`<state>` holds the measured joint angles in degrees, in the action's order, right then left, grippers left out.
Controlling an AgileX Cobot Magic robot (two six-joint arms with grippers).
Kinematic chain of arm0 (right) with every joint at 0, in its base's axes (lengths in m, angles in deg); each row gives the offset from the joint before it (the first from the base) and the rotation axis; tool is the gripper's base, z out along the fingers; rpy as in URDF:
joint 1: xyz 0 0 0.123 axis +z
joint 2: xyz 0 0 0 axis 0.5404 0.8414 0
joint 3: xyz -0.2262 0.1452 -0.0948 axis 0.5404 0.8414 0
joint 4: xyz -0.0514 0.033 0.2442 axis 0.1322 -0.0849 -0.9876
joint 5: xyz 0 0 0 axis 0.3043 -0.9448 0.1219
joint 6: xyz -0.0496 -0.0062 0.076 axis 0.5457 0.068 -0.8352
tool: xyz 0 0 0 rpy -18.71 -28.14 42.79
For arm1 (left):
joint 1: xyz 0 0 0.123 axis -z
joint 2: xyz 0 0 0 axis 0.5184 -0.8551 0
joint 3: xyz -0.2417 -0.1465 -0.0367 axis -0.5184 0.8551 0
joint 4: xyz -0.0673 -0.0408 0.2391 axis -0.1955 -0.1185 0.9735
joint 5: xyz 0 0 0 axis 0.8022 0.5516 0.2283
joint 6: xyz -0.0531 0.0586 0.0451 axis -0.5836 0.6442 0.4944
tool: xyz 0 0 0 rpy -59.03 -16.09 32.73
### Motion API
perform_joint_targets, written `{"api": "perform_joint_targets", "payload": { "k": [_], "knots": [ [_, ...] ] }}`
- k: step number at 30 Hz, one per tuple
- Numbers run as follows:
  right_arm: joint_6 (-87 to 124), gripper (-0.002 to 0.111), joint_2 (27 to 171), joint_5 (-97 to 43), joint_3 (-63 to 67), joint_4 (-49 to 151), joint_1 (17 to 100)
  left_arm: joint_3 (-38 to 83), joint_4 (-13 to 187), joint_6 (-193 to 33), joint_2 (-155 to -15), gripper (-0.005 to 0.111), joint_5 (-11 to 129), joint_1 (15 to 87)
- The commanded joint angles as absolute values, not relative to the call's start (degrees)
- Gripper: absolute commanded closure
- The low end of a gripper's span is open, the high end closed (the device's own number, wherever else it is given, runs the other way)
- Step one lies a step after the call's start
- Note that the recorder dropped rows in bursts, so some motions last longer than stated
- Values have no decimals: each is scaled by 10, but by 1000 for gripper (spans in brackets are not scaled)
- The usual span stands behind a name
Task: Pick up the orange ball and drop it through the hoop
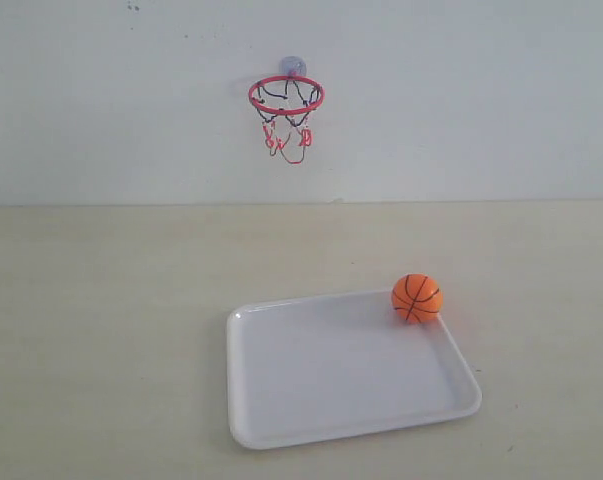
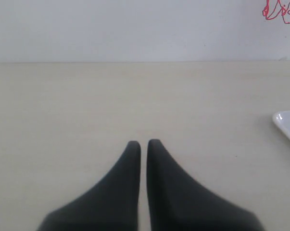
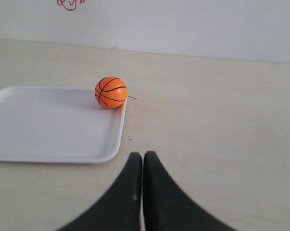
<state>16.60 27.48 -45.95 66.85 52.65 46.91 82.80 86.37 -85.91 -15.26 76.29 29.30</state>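
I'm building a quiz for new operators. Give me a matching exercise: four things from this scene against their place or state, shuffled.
1. orange ball
2. hoop
3. white tray
4. right gripper

A. stuck high on the wall
B. shut, holding nothing
C. lying flat on the table
D. resting at a corner of the tray

Pairs: 1-D, 2-A, 3-C, 4-B.
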Motion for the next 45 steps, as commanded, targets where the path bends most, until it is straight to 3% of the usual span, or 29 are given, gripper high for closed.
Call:
{"api": "perform_joint_targets", "payload": {
  "k": [1, 21, 32, 39, 45],
  "knots": [
    [168, 109, 272, -455, 668, 529, 471, 830, 857, -863, -152, 103, 759, 291],
    [221, 109, 272, -432, 668, 538, 471, 830, 857, -863, -152, 103, 759, 291],
    [255, 109, 272, -274, 668, 538, 471, 830, 857, -863, -152, 103, 759, 291],
    [227, 109, 272, -23, 668, 487, 471, 830, 857, -863, -152, 103, 759, 291],
    [383, 109, 304, -164, 565, 304, 471, 830, 857, -863, -152, 103, 759, 291]
  ]
}}
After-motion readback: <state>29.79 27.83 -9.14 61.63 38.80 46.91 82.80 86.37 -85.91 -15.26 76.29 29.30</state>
